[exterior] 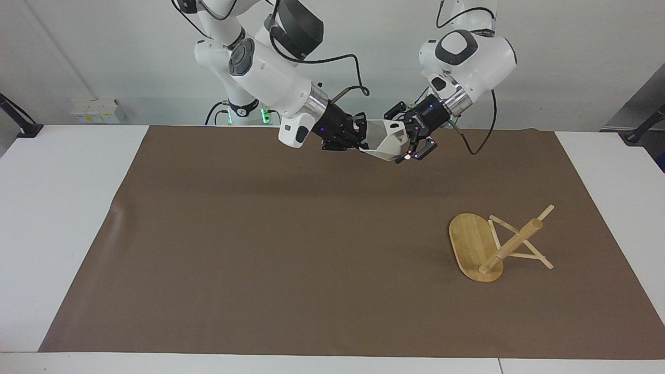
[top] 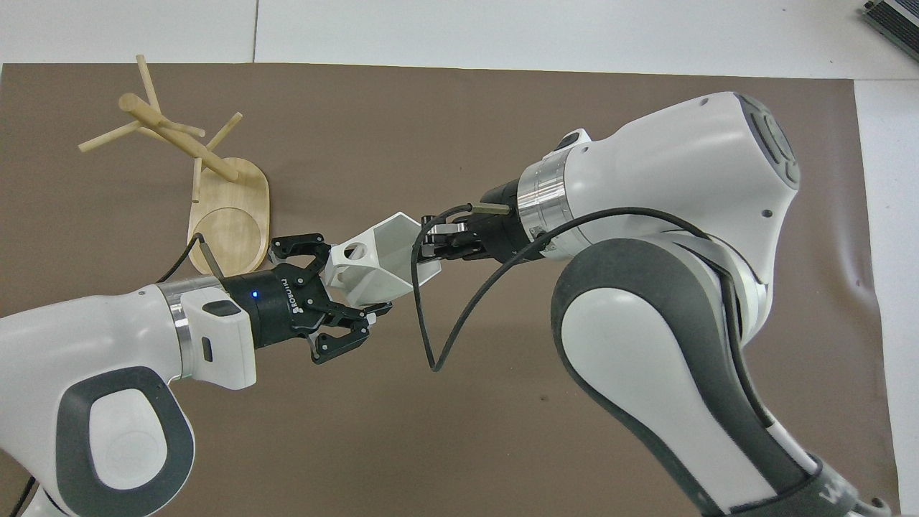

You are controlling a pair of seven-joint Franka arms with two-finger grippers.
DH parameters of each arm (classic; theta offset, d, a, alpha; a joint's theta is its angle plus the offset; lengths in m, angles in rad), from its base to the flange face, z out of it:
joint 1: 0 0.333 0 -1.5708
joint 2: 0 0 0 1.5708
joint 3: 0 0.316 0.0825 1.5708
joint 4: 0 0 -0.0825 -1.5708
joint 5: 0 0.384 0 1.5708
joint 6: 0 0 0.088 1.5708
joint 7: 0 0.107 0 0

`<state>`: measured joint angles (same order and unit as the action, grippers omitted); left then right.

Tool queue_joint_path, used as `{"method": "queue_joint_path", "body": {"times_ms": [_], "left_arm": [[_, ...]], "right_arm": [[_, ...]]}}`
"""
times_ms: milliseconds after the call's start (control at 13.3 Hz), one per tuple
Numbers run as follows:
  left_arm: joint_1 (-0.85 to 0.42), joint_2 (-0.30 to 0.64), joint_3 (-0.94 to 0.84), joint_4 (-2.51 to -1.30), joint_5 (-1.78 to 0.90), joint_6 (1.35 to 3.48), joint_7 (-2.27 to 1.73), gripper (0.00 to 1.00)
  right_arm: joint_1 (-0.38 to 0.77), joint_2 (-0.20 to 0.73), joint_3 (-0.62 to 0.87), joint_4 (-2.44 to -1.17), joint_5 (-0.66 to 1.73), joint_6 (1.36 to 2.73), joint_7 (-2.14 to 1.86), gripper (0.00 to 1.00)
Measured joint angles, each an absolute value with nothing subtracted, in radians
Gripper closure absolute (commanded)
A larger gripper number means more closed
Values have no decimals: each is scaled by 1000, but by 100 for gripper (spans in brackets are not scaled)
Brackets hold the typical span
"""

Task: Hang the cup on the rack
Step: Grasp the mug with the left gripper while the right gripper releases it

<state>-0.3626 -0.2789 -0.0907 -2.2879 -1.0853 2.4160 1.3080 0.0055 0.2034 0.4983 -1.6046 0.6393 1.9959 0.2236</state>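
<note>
The white faceted cup (exterior: pixel 387 143) (top: pixel 380 269) hangs in the air on its side, between the two grippers and over the robots' edge of the brown mat. My right gripper (exterior: pixel 358 140) (top: pixel 431 248) is shut on its rim. My left gripper (exterior: pixel 408 145) (top: pixel 348 283) is closing around the cup's other end, one finger beside the holed handle and one under the body, not yet gripping it. The bamboo rack (exterior: pixel 499 246) (top: pixel 179 136) stands on the mat toward the left arm's end, farther from the robots than the cup, with its pegs bare.
A brown mat (exterior: pixel 260 234) covers most of the white table (exterior: pixel 62 208). The rack's oval base (exterior: pixel 470 241) is the only other thing on the mat. A black cable (top: pixel 423 323) loops down from the right wrist beside the cup.
</note>
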Motion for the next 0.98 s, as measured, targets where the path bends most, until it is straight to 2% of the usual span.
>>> {"method": "queue_joint_path", "body": {"times_ms": [75, 226, 452, 979], "left_arm": [[-363, -279, -91, -2288, -1086, 2416, 1308, 100], [-363, -279, -90, -2289, -1094, 2418, 1301, 100], [-362, -279, -83, -2289, -1104, 2420, 1287, 100], [-353, -278, -74, -2290, -1105, 2440, 1276, 100]], "right_arm": [[6, 203, 498, -1604, 638, 1996, 224, 63], [7, 203, 500, -1603, 624, 1996, 223, 0], [9, 201, 506, -1598, 545, 1996, 205, 0], [9, 194, 503, -1597, 526, 2006, 204, 0]]}}
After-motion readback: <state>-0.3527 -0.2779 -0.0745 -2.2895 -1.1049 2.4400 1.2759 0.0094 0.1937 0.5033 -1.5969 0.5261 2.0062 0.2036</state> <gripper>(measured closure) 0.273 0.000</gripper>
